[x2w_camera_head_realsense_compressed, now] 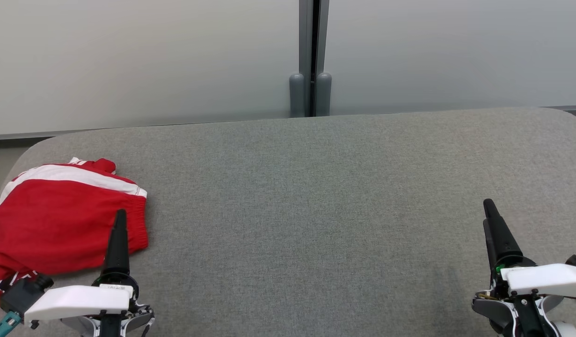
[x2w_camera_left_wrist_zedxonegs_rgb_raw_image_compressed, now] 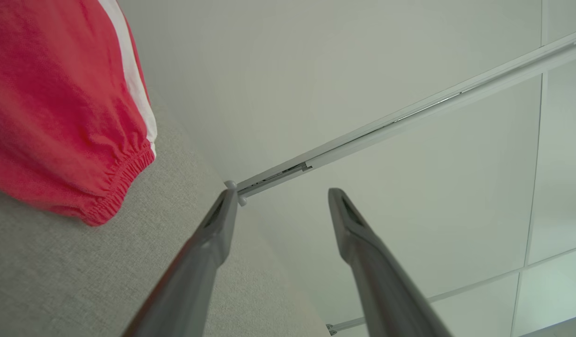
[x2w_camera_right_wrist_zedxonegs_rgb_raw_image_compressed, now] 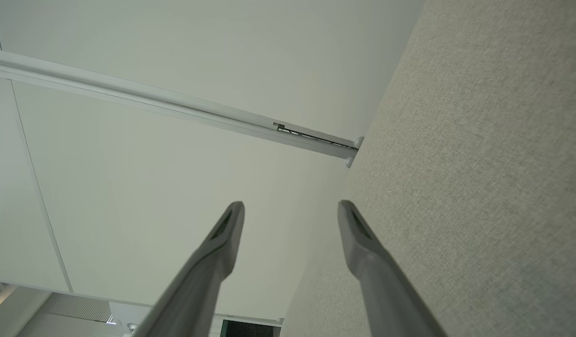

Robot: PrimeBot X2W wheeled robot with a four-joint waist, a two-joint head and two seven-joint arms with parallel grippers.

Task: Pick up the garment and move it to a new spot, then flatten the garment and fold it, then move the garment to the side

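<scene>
Garment (x2w_camera_head_realsense_compressed: 58, 220): red, white-striped, with a gathered elastic edge. It lies at the left end of the table (x2w_camera_head_realsense_compressed: 316, 196), near the far corner, and runs off the head view's left edge.
Writing: white marks on the garment's near-left part, cut off by the frame and not readable. A small label (x2w_camera_head_realsense_compressed: 112, 288) on the left wrist's white cover is too small to read.
Left gripper (x2w_camera_left_wrist_zedxonegs_rgb_raw_image_compressed: 283, 196): fingers spread wide, nothing between them. The garment is off to one side in the wrist view; in the head view one finger's tip shows over the garment's edge, contact unclear.
Right gripper (x2w_camera_right_wrist_zedxonegs_rgb_raw_image_compressed: 290, 208): fingers spread wide and empty, over bare table at the right end, well apart from the garment.
Table: grey woven fabric cover, rounded corners.
Room: pale frosted panels (x2w_camera_head_realsense_compressed: 128, 61) behind the table, joined by a grey post (x2w_camera_head_realsense_compressed: 310, 93) with two rounded caps at its foot.
</scene>
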